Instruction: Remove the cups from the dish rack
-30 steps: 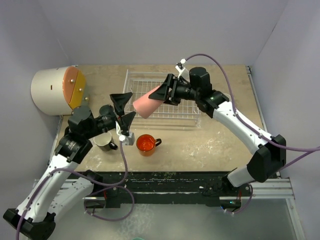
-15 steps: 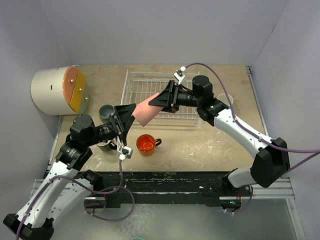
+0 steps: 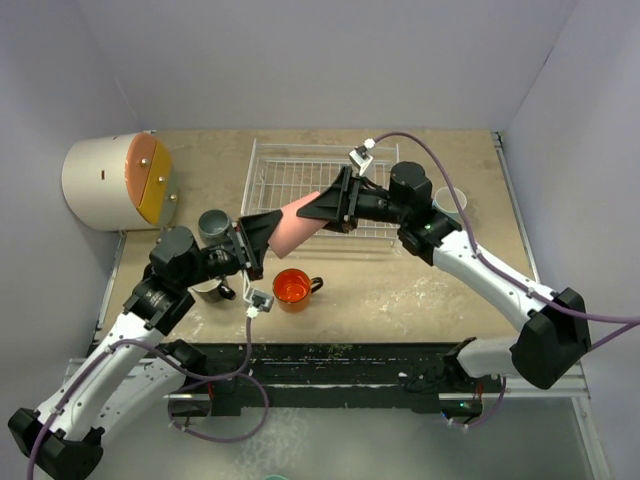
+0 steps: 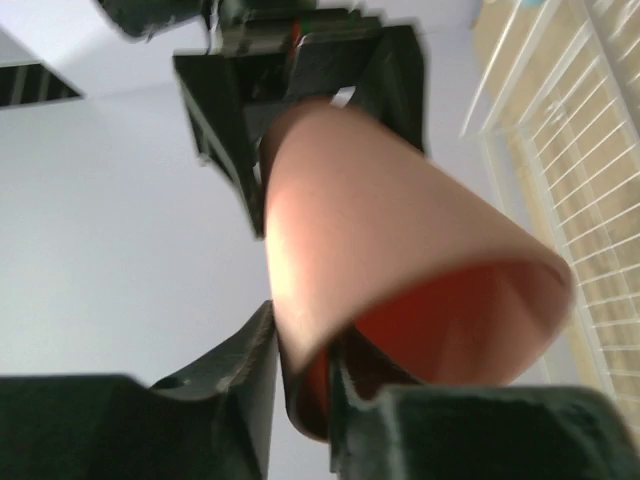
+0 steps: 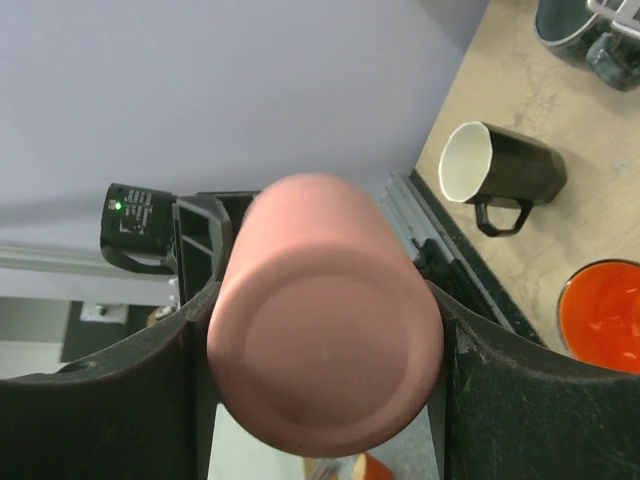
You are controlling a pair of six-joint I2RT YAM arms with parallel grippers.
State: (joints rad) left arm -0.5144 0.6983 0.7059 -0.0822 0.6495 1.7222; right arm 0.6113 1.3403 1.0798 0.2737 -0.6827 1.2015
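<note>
The pink tumbler (image 3: pixel 292 225) is hanging in the air between the two arms, above the worktop (image 3: pixel 430 290) and off the near-left corner of the dish rack (image 3: pixel 300 165). It is lying nearly on its side. Its long axis is running from the right gripper (image 3: pixel 328 205) down and leftward to the left gripper (image 3: pixel 258 243). The closed base is pointing back toward the right wrist and the wider open mouth is facing the left wrist.

The right gripper is clenching the tumbler near its base, with a finger pressing against each side of the wall.

The left gripper is meeting the mouth end. In the left wrist view the rim is dipping into the narrow gap between its fingers (image 4: pixel 235 375), one finger outside the wall and the other at the mouth. I cannot tell whether they are pinching the rim or only straddling it.

Just below the left gripper, an orange mug (image 3: pixel 292 287) is standing upright on the worktop with its handle pointing right. A black mug (image 5: pixel 505 165) is sitting beside it under the left wrist. A grey-teal mug (image 3: pixel 214 224) is standing just behind that wrist.
</note>
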